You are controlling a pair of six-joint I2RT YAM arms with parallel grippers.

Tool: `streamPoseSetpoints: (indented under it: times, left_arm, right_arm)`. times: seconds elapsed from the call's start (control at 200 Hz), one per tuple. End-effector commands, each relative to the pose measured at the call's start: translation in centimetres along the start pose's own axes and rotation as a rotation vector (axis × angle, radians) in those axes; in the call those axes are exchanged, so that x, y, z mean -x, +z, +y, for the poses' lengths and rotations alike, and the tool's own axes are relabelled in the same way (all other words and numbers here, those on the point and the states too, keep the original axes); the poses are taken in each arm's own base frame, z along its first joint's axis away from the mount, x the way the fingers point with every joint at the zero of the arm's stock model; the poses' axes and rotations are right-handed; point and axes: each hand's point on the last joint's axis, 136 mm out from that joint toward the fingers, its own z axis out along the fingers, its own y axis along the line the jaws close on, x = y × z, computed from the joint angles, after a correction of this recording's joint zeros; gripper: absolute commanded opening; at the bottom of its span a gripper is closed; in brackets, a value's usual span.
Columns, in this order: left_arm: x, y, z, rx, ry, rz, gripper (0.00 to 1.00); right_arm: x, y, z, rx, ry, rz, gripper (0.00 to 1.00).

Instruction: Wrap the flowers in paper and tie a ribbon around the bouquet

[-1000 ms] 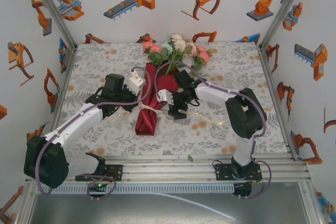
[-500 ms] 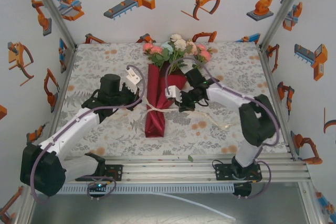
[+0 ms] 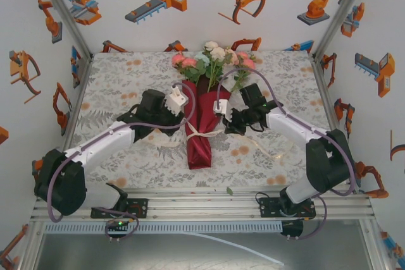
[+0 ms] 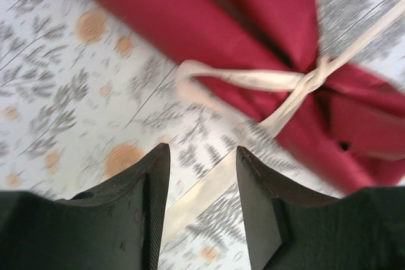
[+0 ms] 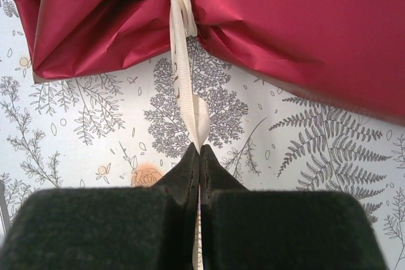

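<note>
The bouquet lies mid-table: pink, white and green flowers (image 3: pixel 213 59) stick out of a narrow cone of crimson paper (image 3: pixel 204 121). The cream ribbon (image 3: pixel 205 134) circles the cone and is crossed into a knot (image 4: pixel 311 80). My right gripper (image 5: pixel 200 148) is shut on one ribbon tail (image 5: pixel 190 102), which runs taut up to the twist at the paper (image 5: pixel 272 23). That gripper (image 3: pixel 229 124) sits just right of the cone. My left gripper (image 4: pixel 202 153) is open, with the other ribbon tail (image 4: pixel 202 189) lying loose on the cloth between its fingers. It (image 3: pixel 183 113) hovers at the cone's left side.
The floral printed tablecloth (image 3: pixel 120 93) covers the table. A slack length of ribbon (image 3: pixel 272 151) trails over the cloth to the right. A small green leaf (image 3: pixel 229 190) lies on the metal rail at the near edge. Printed walls enclose the left, back and right.
The right gripper closed on a ribbon tail and pulled right. The left gripper opened and let its tail drop. The bouquet slid right and both arms followed it.
</note>
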Motion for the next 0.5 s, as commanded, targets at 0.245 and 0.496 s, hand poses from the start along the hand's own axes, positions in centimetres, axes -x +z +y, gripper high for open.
streamPoseSetpoints:
  times: [0.245,0.496]
  left_arm:
    - [-10.4,-2.4,1.1,-0.14,0.277,0.489,0.61]
    - [-11.5,0.6,1.7,-0.136,0.319,0.492,0.65]
  right_arm:
    - [0.2,-0.4,-0.5,-0.017,-0.019,-0.017,0.0]
    - [-0.1,-0.5,-0.7,-0.002,-0.019,-0.002,0.0]
